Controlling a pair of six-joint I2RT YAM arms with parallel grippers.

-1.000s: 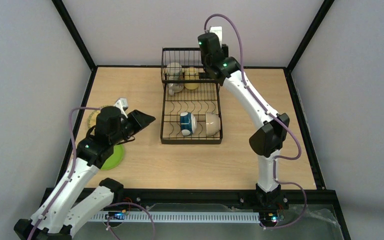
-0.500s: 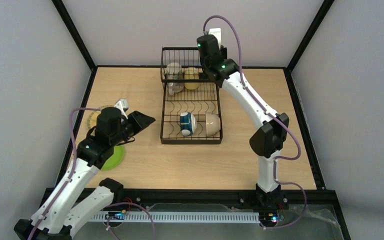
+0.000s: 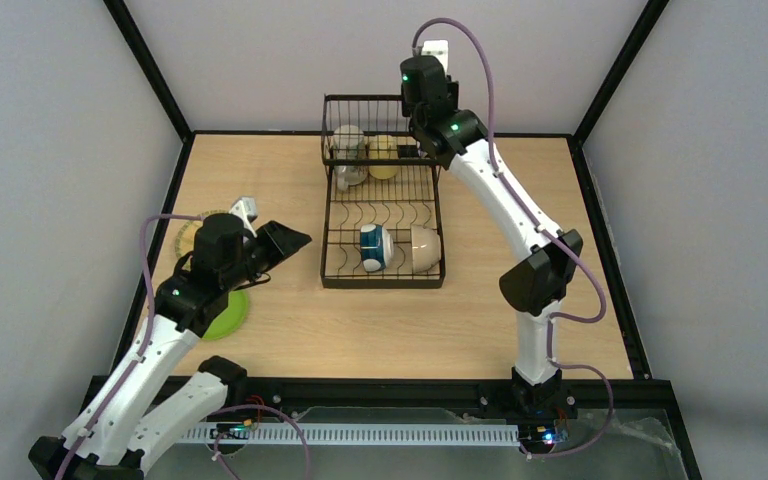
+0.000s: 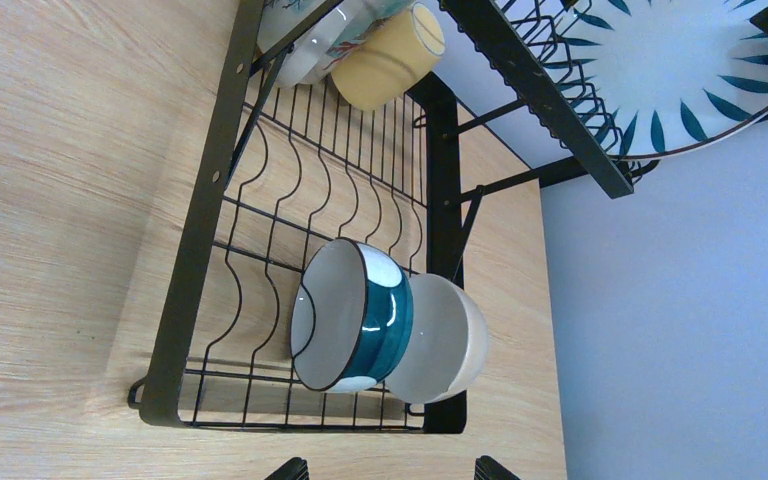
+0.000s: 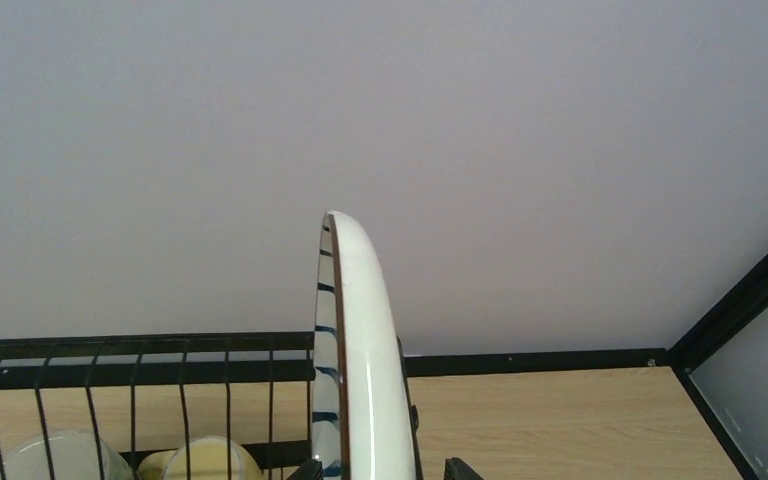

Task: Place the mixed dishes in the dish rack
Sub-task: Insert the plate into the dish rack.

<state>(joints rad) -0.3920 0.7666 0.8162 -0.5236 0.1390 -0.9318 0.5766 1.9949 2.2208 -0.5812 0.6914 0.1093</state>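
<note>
The black wire dish rack holds a blue-white bowl and a white bowl on edge at its near end. A beige mug and a yellow mug lie beneath its raised basket. At the rack's far right, the white plate with dark stripes stands on edge between the fingers of my right gripper. The jaws are open, with a gap beside the plate. My left gripper hovers open and empty left of the rack. A lime-green plate and a yellow woven plate lie under the left arm.
Black frame posts and grey walls enclose the wooden table. The back wall rises close behind the rack's basket rail. In the left wrist view the striped plate shows above the basket end.
My right gripper's jaws have spread apart around the striped plate, and its wrist has shifted slightly up and right. The left arm has not moved.
</note>
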